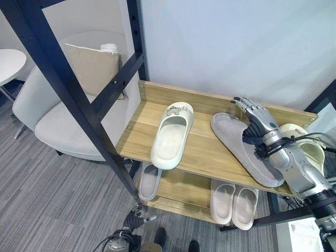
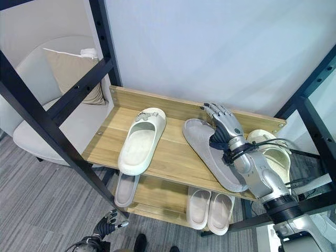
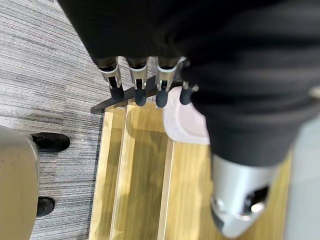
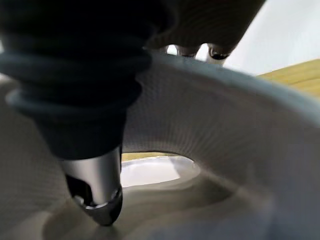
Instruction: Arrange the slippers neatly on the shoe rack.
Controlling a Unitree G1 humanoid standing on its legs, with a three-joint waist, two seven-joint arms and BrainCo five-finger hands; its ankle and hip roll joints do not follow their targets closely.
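Shelving of light wood in a black metal frame (image 1: 68, 89) stands against a plain pale wall (image 1: 231, 42); the floor (image 1: 47, 210) is grey striped carpet. On the top shelf (image 1: 205, 152) a cream slipper (image 1: 171, 134) lies right way up in the left part, toe toward the back lip and heel toward 6 o'clock. At 3 o'clock from it a grey slipper (image 1: 239, 144) lies right way up and skewed, one end near the back board, the other running toward 4 o'clock at the shelf's front edge. The right hand (image 1: 255, 119) sits on this slipper: its fingers reach over it toward 12 o'clock, and the right wrist view shows the thumb (image 4: 97, 192) tucked inside the strap opening, but the hand is not yet gripping the grey slipper. Just past the arm at 3 o'clock a second cream slipper (image 2: 273, 155) rests at the shelf's right end, partly hidden by the forearm.

On the lower shelf (image 1: 181, 191) a single pale slipper (image 1: 149, 181) lies at the left, and a pair of pale slippers (image 1: 233, 205) lies side by side at the right.

The left hand (image 2: 107, 224) hangs low at 6 o'clock by the carpet, its fingers (image 3: 137, 82) extended and relaxed, holding nothing.

At 9 o'clock from the rack a pale grey armchair (image 1: 63, 126) holds a beige cushion (image 1: 92, 65), and the rim of a white round table (image 1: 10, 63) shows at 10 o'clock.
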